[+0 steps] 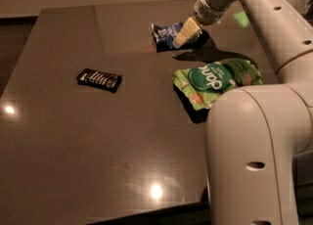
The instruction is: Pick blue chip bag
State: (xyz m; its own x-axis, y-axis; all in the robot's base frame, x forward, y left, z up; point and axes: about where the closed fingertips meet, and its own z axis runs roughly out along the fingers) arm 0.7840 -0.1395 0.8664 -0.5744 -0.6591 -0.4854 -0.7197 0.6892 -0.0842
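Camera view: tool (187,32) sits at right edge of blue chip bag (165,33), touching or just over it; can't tell if spread or closed. Risk, imo: foil crumples or slides on slick surface (98,146), so grip slips off. Nearby: green bag (217,79) camera-side of tool, black packet (99,78) well left. Nothing btwn tool & bag.

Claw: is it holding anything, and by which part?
No, nothing. The claw sits at the right end of the blue chip bag, which lies on the table; no grip shows.
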